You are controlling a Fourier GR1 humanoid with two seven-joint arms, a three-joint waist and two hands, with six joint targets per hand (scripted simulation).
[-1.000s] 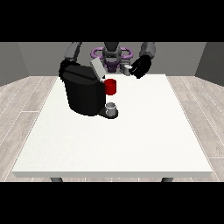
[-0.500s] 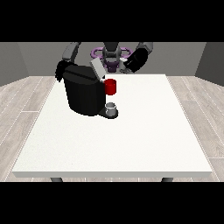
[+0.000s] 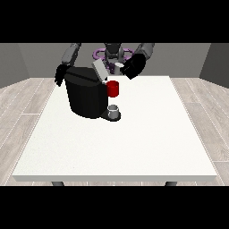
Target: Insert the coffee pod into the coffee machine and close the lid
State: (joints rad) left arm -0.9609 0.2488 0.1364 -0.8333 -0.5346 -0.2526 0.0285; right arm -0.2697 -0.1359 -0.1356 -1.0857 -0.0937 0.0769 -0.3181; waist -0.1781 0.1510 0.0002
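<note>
The black coffee machine [image 3: 87,97] stands on the white table [image 3: 147,134] at the back left. Its grey lid [image 3: 99,70] is tilted up and open. On its front sits a red part [image 3: 113,88], and below that a small grey cup [image 3: 114,110] rests on the drip base. The hand at the view's right [image 3: 134,66] hovers just right of the open lid, shut on a small white coffee pod [image 3: 118,67]. The hand at the view's left [image 3: 60,74] is at the machine's back left corner, partly hidden by it.
The robot's torso [image 3: 113,53] rises behind the table's far edge. White tabletop stretches in front of and to the right of the machine. A grey wood floor surrounds the table.
The hand at the view's right has come down and leftward with the pod, closer to the open lid. The hand at the view's left has shifted slightly outward beside the machine.
</note>
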